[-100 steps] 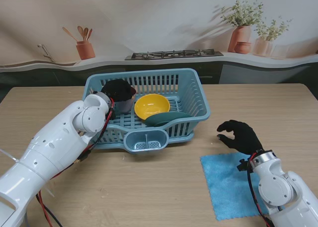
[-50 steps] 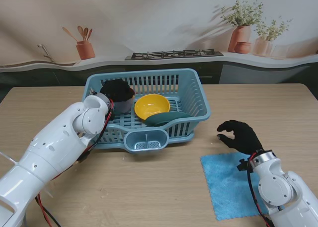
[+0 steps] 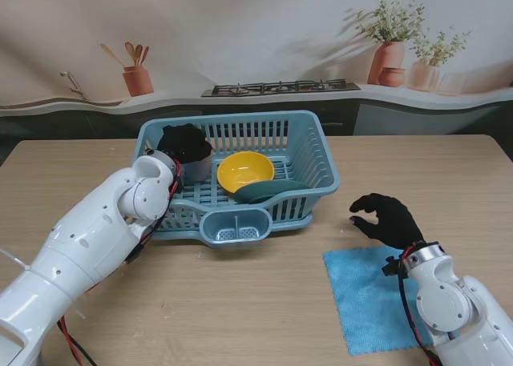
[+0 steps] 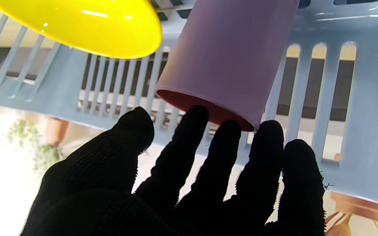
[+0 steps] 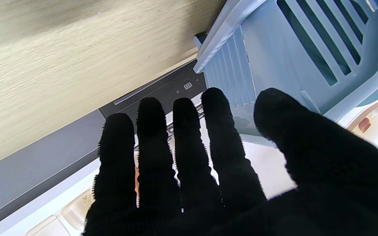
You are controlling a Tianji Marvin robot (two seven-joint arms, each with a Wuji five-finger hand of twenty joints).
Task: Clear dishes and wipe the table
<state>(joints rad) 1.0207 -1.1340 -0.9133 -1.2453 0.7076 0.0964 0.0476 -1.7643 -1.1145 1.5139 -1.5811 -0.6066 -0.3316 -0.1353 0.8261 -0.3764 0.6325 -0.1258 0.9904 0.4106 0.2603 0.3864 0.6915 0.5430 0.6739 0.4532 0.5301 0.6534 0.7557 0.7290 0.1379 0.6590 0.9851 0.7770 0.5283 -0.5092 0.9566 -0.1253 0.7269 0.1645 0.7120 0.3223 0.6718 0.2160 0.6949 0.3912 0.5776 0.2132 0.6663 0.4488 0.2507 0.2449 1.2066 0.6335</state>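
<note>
Left robot hand [image 3: 186, 144] lifted higher over purple cup [image 4: 231, 55] in blue basket [image 3: 314, 154], fingers spread, holding nothing. Right robot hand [image 3: 388, 219] unmoved, open, empty.

Light blue slatted dish basket [image 3: 309, 154] at table centre. Inside: yellow bowl [image 3: 245, 172] tilted, mid-basket; dark teal plate [image 3: 264, 191] leaning just beside it, nearer to me; mauve cup [image 4: 231, 59] upright at left rear corner. Blue cloth [image 3: 365, 298] flat on table, right side, well apart from basket.
</note>
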